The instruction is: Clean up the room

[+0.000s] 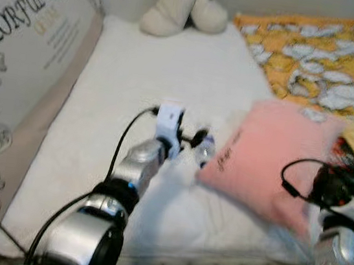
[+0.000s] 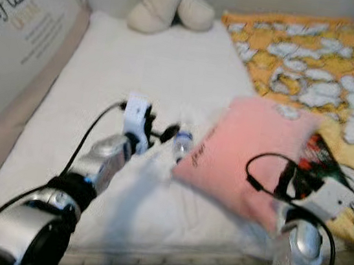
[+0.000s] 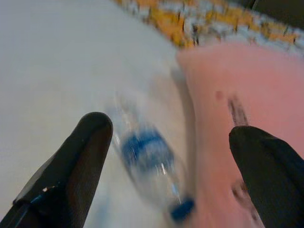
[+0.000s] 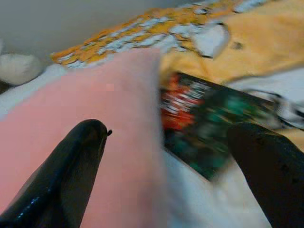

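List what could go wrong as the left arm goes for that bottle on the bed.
The bottle lies on its side on the soft white bedding, so a nudge from the open left end effector may roll it away. It lies right against the pink pillow, so one finger may snag the pillow instead.

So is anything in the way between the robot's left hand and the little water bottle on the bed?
Nothing visible is. The left end effector is open, and the water bottle lies on the white bedcover below and ahead of its two fingers. The pink pillow sits right beside the bottle, not in front of it.
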`<state>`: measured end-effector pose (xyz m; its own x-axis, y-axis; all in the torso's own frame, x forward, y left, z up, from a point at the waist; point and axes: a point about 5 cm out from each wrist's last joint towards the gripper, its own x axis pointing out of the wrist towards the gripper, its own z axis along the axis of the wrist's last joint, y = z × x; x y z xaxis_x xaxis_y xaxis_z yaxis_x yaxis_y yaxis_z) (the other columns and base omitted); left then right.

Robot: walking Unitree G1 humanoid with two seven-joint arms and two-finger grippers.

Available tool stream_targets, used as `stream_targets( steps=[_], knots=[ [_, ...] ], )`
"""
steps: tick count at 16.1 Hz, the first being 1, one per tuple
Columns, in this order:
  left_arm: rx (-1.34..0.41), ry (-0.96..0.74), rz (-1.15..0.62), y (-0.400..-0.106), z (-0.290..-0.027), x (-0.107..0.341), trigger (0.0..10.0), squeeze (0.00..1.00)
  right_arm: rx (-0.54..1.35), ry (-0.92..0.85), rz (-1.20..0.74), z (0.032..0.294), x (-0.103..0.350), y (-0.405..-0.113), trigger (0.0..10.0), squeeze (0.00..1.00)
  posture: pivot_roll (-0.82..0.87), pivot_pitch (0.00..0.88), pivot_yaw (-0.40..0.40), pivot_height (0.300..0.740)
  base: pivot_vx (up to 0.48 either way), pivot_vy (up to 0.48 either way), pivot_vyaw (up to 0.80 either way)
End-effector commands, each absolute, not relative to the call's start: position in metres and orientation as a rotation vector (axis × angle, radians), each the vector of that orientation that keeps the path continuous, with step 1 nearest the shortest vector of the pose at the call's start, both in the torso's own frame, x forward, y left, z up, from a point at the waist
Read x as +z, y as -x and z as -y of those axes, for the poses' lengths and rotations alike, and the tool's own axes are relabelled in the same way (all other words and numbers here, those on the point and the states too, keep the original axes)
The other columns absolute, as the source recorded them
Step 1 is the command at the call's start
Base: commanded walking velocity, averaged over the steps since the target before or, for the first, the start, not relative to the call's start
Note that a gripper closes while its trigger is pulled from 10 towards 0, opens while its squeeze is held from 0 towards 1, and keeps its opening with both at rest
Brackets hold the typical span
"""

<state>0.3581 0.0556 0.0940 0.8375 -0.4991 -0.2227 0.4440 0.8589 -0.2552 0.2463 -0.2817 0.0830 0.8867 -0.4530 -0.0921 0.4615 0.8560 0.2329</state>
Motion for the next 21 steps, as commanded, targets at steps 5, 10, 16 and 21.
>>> stream_targets(
  steps=[5,10,16,21],
  knots=[
    [-0.531,0.234,-0.368,-0.357,-0.03,0.094,10.0,0.0,-0.502,-0.306,-0.14,0.292,0.063,-0.258,10.0,0.0,-0.23,0.073,0.133,0.719,0.0,0.0,0.0],
    [-0.507,0.085,0.097,-0.319,-0.107,0.121,10.0,0.0,-0.386,0.166,0.049,0.219,0.113,-0.179,10.0,0.0,-0.21,0.0,0.099,0.719,0.0,0.0,0.0],
    [-0.355,0.095,0.06,-0.276,-0.133,0.104,10.0,0.0,-0.237,0.266,-0.024,0.201,0.096,-0.167,10.0,0.0,-0.12,0.0,0.02,0.719,0.0,0.0,-0.35],
    [-0.347,0.076,0.019,-0.291,-0.116,0.105,10.0,0.0,-0.296,0.242,0.01,0.22,0.099,-0.188,10.0,0.0,-0.18,0.0,0.052,0.719,0.0,0.0,-0.54]
  ],
)
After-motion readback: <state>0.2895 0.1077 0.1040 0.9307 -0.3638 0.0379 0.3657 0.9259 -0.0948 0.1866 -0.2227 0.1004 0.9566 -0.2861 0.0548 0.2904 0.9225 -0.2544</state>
